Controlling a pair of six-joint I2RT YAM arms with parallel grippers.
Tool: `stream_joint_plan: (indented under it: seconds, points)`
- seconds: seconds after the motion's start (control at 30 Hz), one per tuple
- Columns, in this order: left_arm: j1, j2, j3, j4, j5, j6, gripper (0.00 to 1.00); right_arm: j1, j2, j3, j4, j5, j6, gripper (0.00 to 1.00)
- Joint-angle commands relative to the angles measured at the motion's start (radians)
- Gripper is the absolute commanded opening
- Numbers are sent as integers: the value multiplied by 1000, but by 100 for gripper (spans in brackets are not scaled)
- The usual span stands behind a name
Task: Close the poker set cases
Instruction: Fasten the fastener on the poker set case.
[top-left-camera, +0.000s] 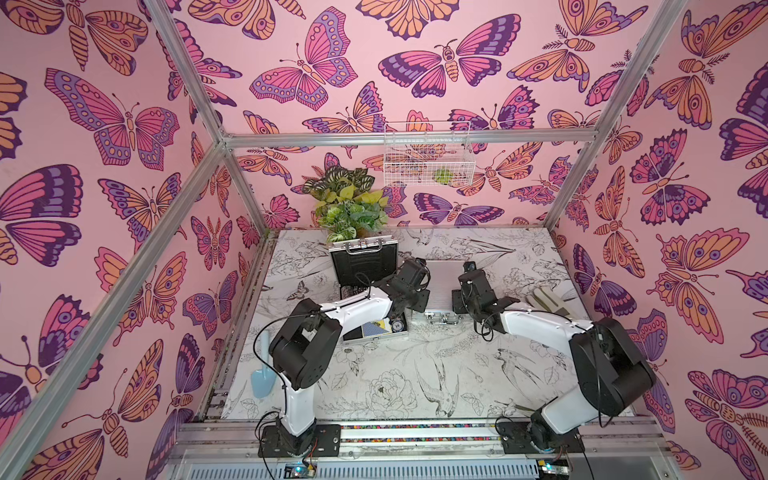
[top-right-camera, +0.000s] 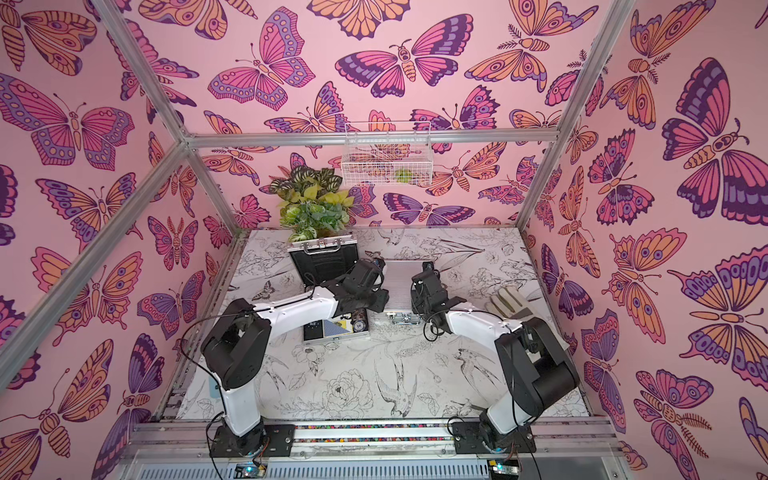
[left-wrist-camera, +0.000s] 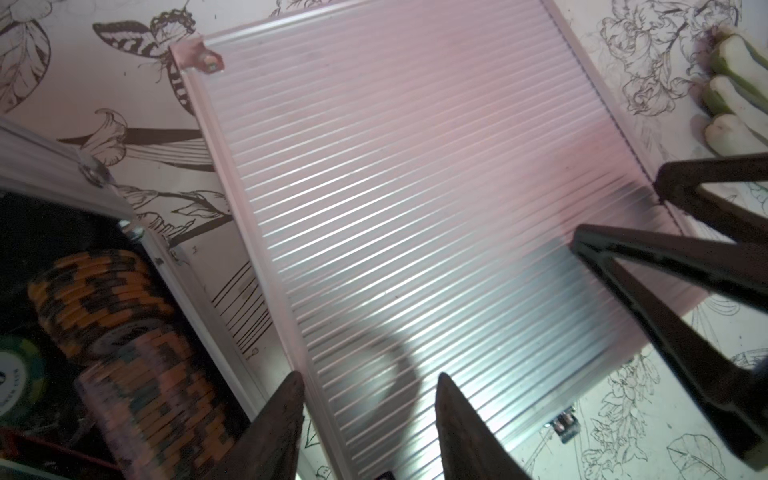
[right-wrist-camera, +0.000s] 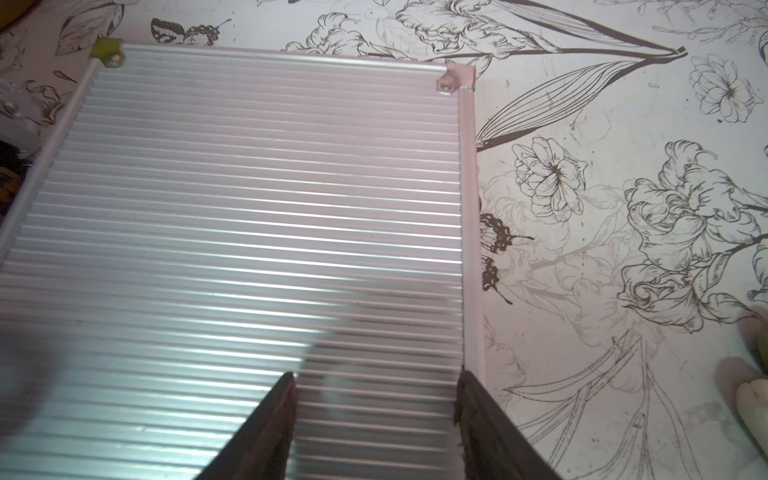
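— Cases: where do we find them?
— We see the closed case (top-left-camera: 444, 286) flat on the table (top-left-camera: 415, 374), the open case (top-left-camera: 357, 266) just left of it, lid upright, chips (left-wrist-camera: 124, 332) inside.
— And our claws?
— We hold the left gripper (left-wrist-camera: 370, 378) and right gripper (right-wrist-camera: 376, 374) over the closed one, jaws apart, gripping nothing.

A closed silver ribbed-aluminium case (top-left-camera: 440, 286) (top-right-camera: 397, 286) (left-wrist-camera: 415, 208) (right-wrist-camera: 249, 228), flat and rectangular, lies lid-up at the centre of both top views, with its latches at its lower edge. Just left of it, not touching, an open silver aluminium case (top-left-camera: 357, 266) (top-right-camera: 318, 262) has its black-lined lid upright, handle uppermost. Its base holds rolls of orange-and-black poker chips (top-left-camera: 395, 323) (left-wrist-camera: 124, 332) and blue-backed cards (top-left-camera: 372, 330).
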Motion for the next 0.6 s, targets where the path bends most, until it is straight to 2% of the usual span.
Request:
stream_joint_plan:
  seconds: [0.0, 0.17, 0.37, 0.57]
  points:
    - [-14, 10, 39, -4, 51, 6, 43, -6, 67, -44, -187, -49, -33, 62]
    - [-18, 4, 52, -8, 54, 9, 34, -9, 69, -38, -190, -62, -35, 62]
    - [-17, 26, 67, -65, 67, -25, 6, -10, 74, -27, -193, -69, -38, 62]
    - [-13, 56, 63, -72, 102, -62, 0, -12, 76, -12, -196, -78, -50, 62]
